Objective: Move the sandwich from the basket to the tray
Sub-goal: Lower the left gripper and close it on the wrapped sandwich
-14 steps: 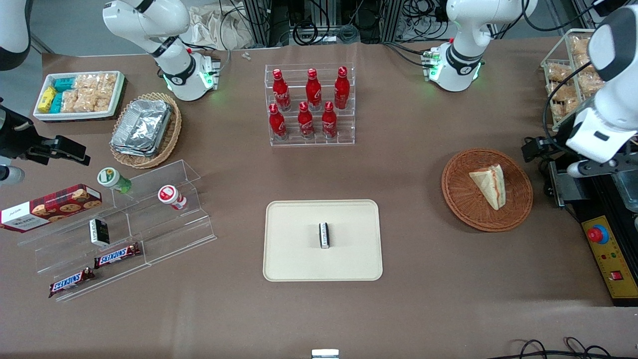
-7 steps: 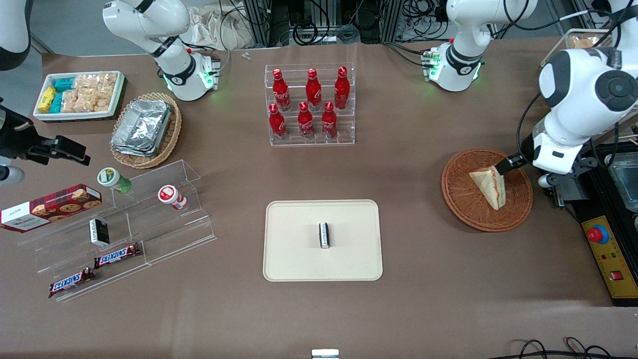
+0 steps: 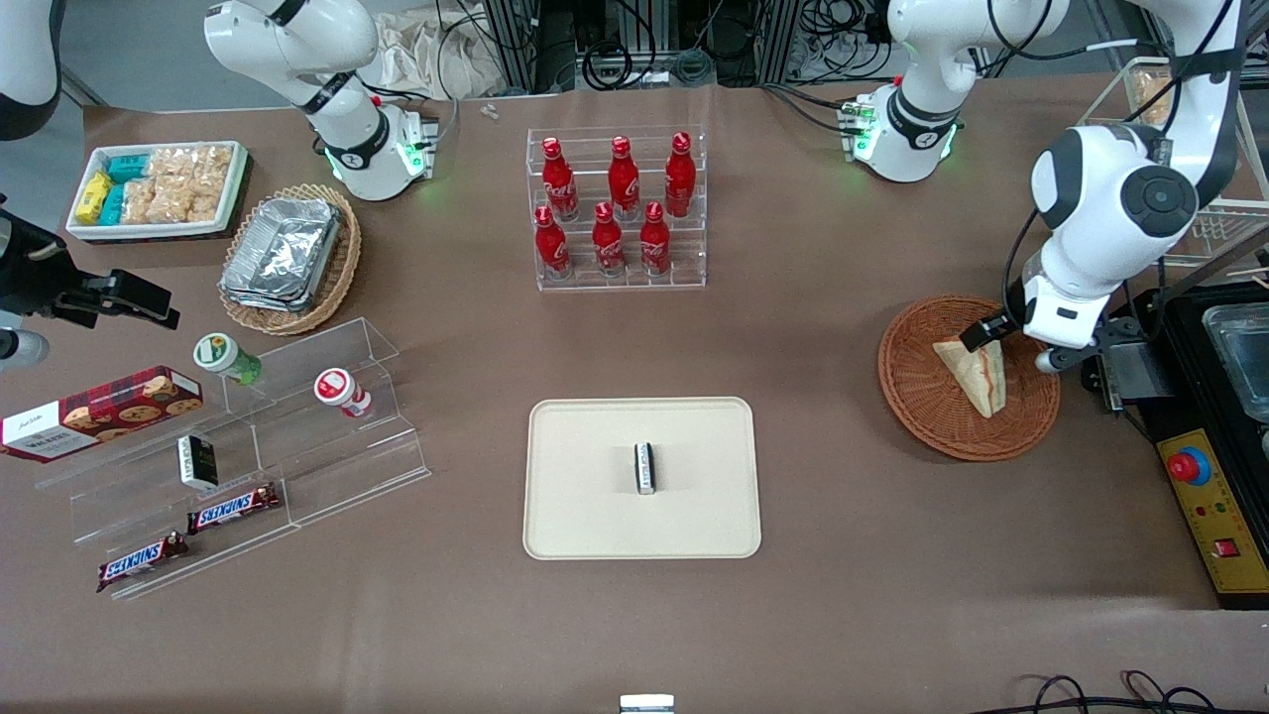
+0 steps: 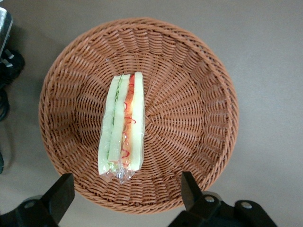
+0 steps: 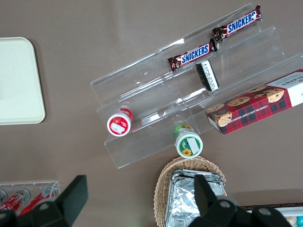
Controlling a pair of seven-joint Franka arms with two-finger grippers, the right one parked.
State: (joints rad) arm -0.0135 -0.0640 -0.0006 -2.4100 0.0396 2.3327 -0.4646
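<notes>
The sandwich, a wrapped wedge with a red and green filling stripe, lies in the round reddish-brown basket toward the working arm's end of the table. My left gripper hovers above the basket, just over the sandwich's wide end. It is open, its fingers set wide apart with nothing between them. The cream tray lies mid-table, nearer the front camera, with a small black-and-white packet on it.
A clear rack of red bottles stands farther from the camera than the tray. A control box with a red button sits beside the basket at the table's end. Acrylic shelves with snacks, a foil-filled tan basket and a white snack tray lie toward the parked arm's end.
The left arm has swung in from the table's end, bringing the gripper from beside the basket to above the sandwich. The sandwich and basket have not moved.
</notes>
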